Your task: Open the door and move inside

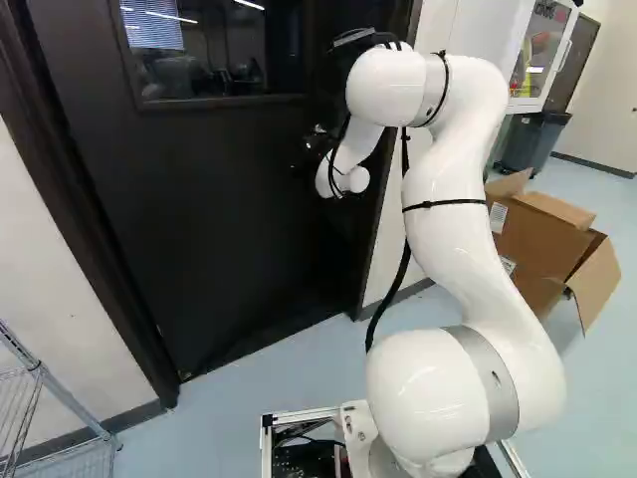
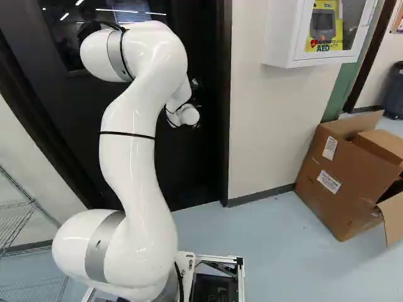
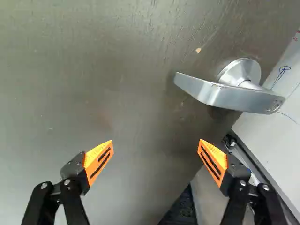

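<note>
The silver metal lever handle (image 3: 225, 96) sits on the tall black door (image 1: 229, 189), close to the edge opposite the foot-of-frame corner by the rack, with its free end pointing inward across the door face. In my wrist view it lies ahead of the gripper (image 1: 317, 144) and off toward one finger, clear of both orange pads (image 3: 99, 160). I have the gripper released, its fingers spread wide with nothing between them. Past the door's edge beside the lever, I see a pale panel (image 3: 276, 140) with thin blue pen lines; I can't tell whether the door is ajar. Higher on the door is a dark glass window (image 1: 209, 50) with room lights reflected in it. My white jointed arm (image 1: 448, 209) rises and bends over toward the lever side of the door, which is set in a dark frame (image 2: 223, 113). Beyond that frame, a cream wall (image 2: 264, 126) carries a white glass-fronted cabinet (image 2: 286, 38) holding a yellow-backed device (image 2: 323, 26). Below and farther along, an open brown cardboard box (image 2: 334, 182) stands on the blue-grey floor (image 2: 283, 264). A wire rack (image 1: 60, 398) stands at the left of the left base view, and a dark grey bin (image 1: 532, 141) is well behind the box.
</note>
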